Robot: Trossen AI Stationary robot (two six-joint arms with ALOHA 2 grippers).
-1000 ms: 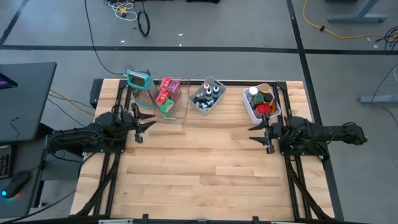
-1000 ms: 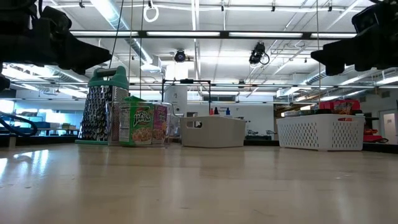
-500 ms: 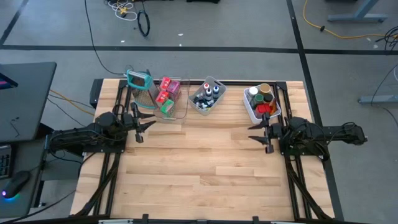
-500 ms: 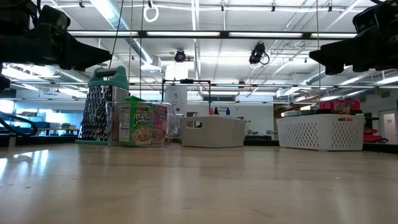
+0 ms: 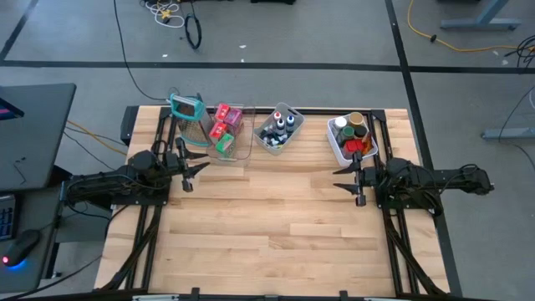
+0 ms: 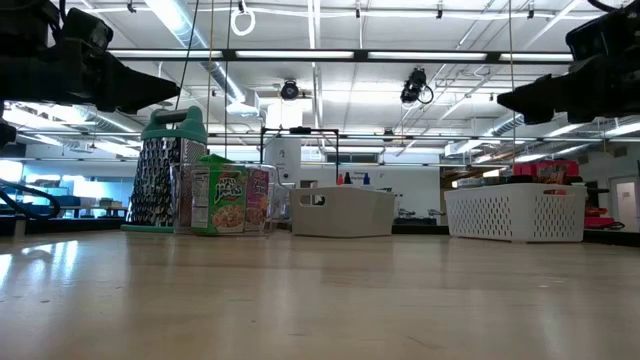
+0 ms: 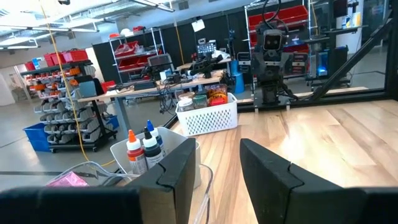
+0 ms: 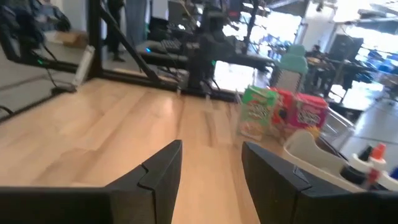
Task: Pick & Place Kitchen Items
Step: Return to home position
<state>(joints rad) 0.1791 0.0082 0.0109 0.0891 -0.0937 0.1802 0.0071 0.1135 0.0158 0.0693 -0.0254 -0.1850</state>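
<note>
High view: kitchen items all but the grater sit in bins along the far edge. Red and pink boxes (image 5: 224,124) are in the clear bin (image 5: 242,152), food colouring bottles (image 5: 277,128) in the grey bin (image 5: 261,140), jars (image 5: 353,130) in the white bin (image 5: 334,150). Left gripper (image 5: 201,165) and right gripper (image 5: 338,180) hover at the table sides, fingers apart, holding nothing.

Handling guess:
- Bottles: light, rigid, slick. Pinch the body under the cap.
- Jars: heavier, maybe glass. Grip across the lid.
- Boxes: light, crushable. Take the narrow faces gently.

Low view shows the boxes upright beside the grater (image 6: 160,180), but the white bin's wall hides the jars. Left wrist view shows bottle nozzles above the grey rim.
</note>
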